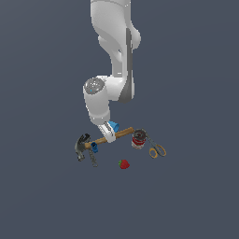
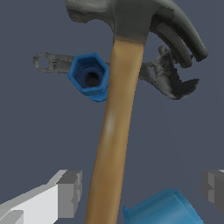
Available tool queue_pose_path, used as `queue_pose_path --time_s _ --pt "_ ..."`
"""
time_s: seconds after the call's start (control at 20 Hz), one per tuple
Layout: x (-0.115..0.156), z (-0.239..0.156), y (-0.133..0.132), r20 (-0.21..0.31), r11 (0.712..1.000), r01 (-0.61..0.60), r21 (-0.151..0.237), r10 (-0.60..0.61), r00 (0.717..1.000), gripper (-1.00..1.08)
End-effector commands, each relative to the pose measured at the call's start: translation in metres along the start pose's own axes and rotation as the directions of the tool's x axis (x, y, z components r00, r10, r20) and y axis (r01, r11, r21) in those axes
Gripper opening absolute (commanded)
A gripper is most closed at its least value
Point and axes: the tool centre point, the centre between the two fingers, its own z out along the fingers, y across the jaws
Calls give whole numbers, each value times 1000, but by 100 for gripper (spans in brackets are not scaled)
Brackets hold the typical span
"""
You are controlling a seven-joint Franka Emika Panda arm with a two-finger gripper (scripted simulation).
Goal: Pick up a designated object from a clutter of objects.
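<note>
Brown wood marks the hammer (image 1: 103, 139), which lies on the grey floor (image 1: 46, 186) with its dark head toward the exterior view's left. The gripper (image 2: 140, 190) hangs over the handle, fingers (image 2: 70, 192) spread wide on either side, not touching it. A blue cup (image 2: 162, 210), blue nut (image 2: 89, 76) and wrench (image 2: 166, 76) lie just beside the handle; the can (image 1: 138, 139), scissors (image 1: 157, 149) and strawberry (image 1: 123, 164) sit nearby.

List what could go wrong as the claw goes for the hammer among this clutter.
1. The claw straddles the hammer handle far from the heavy head, so the hammer may tip head-down when lifted.
2. The blue cup sits right beside the handle between the fingers; closing could pinch or shove it.
3. The wrench and blue nut lie under the handle and might get dragged.
</note>
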Motion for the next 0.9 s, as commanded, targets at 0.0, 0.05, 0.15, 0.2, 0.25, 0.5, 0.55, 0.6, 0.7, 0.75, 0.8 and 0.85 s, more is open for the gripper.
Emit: queue_pose_path --time_s 0.0,0.05,0.15,0.2,0.25,0.5,0.55,0.6,0.7,0.75,0.8,0.85 --pt "0 1 0 0 1000 0 0 0 1000 100" --pt "0 2 0 0 1000 0 0 0 1000 100" --pt "0 7 0 0 1000 -1 0 1 1000 100" --pt "0 10 0 0 1000 -1 0 1 1000 100" --pt "0 14 1 0 1000 -2 0 2 1000 100" --pt "0 38 1 -1 1000 -4 0 4 1000 100" --pt "-1 41 1 -1 1000 -4 0 4 1000 100" --pt "0 44 1 -1 1000 -5 0 5 1000 100" --pt "0 48 1 -1 1000 -5 0 5 1000 100" --pt "0 50 1 -1 1000 -5 0 5 1000 100" --pt "0 51 1 -1 1000 -5 0 5 1000 100" --pt "0 51 1 -1 1000 -5 1 5 1000 100"
